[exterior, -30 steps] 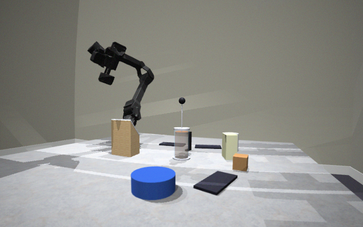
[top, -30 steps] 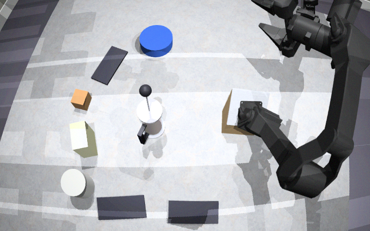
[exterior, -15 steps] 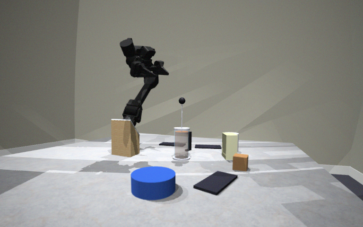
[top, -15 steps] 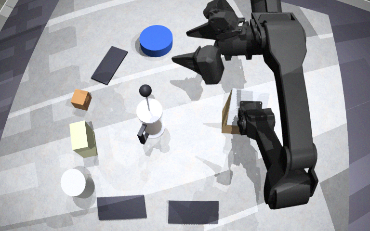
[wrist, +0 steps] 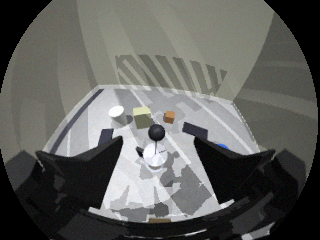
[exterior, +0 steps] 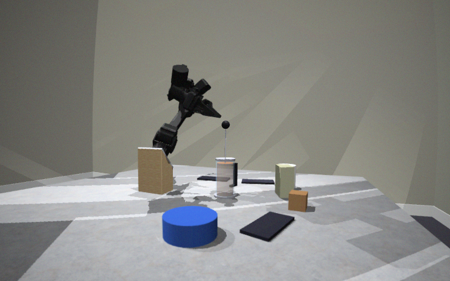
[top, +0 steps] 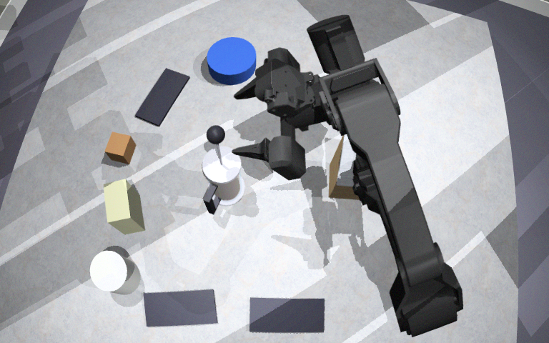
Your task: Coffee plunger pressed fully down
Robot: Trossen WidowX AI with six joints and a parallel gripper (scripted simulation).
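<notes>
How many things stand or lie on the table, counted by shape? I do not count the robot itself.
Flat dark slabs: 3
Cylinders, blue and white: 2
Blocks, orange, pale yellow, tan: 3
Coffee press: 1
Total: 9

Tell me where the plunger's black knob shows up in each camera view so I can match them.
Top: plunger knob left of centre, between the open gripper's fingertips and the orange cube.
Exterior: knob mid-frame, atop its thin rod.
Wrist: knob centre, between the fingers.
Shared landmark: the orange cube.
</notes>
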